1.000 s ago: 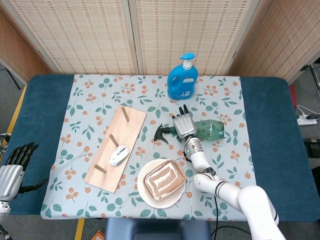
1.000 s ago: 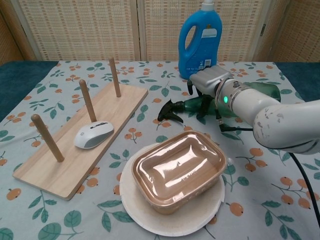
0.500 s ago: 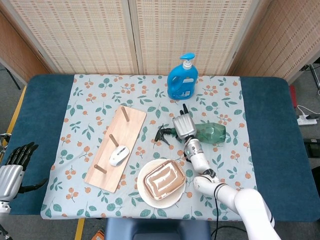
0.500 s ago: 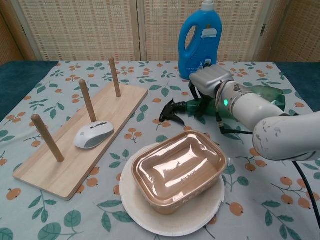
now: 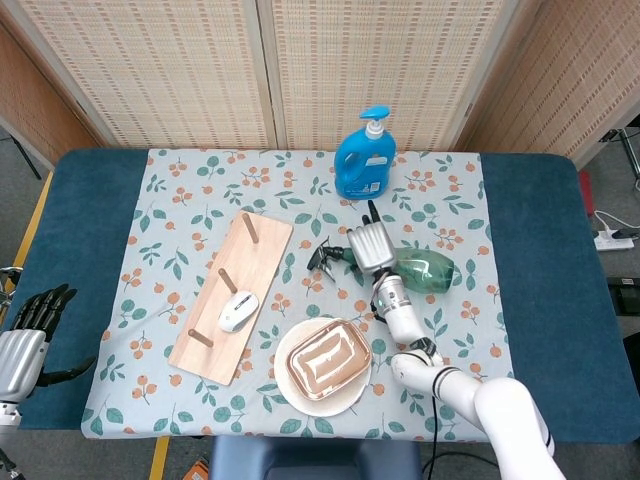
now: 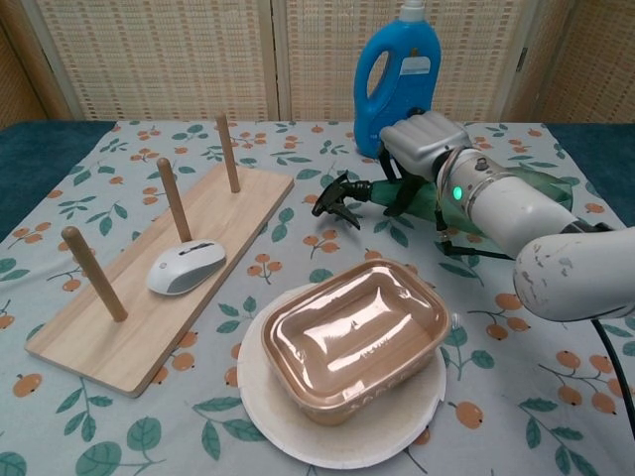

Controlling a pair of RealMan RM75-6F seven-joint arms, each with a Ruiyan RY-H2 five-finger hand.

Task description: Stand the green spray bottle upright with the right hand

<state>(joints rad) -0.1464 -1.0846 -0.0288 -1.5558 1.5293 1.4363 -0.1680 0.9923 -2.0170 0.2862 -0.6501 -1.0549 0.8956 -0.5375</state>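
Right hand [image 6: 422,149] clasps neck of green spray bottle [image 5: 425,268], fingers wrapped over it. Black nozzle [image 6: 335,195] now raised off floral tablecloth [image 5: 200,180] versus a second ago (tilt begun). Body still near-horizontal beside blue detergent bottle [image 6: 400,74]. Left hand [image 5: 25,335] idle, fingers apart, holding nothing.

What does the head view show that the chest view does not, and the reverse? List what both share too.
Only the head view shows the left hand, idle off the table's left edge, and the blue bottle's pump top.

Only the chest view shows the green light on the right wrist.

Both show the right hand gripping the green spray bottle, the peg board, computer mouse, and lidded container on a paper plate.
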